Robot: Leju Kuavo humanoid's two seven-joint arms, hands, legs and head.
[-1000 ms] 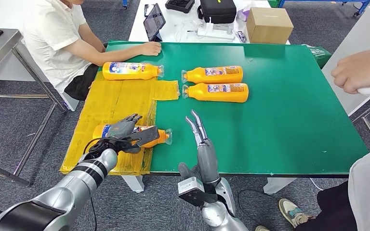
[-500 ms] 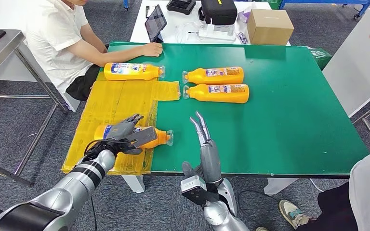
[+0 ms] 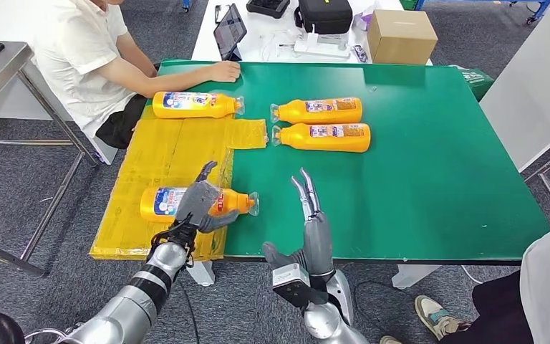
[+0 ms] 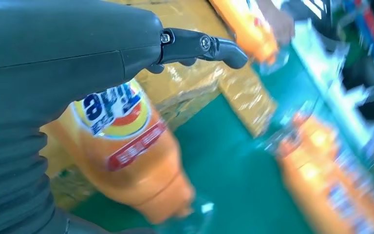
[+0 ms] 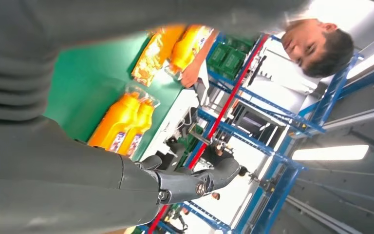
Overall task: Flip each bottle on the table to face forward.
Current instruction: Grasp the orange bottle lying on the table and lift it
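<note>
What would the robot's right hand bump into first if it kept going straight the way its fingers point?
Probably nothing on the table; the right hand's fingers tilt upward, so it would pass over the paired bottles, though depth is uncertain.

Lab or workshop; green test table (image 3: 430,179), blue metal racks (image 5: 272,146), grey carpet (image 3: 14,193)

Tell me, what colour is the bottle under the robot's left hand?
Orange, with a white-and-blue label; the bottle under the left hand shows best in the head view.

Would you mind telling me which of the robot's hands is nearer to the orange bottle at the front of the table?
Left. The left hand is rising above the nearest bottle, while the right hand is off past its cap end, fingers straight, not touching.
</note>
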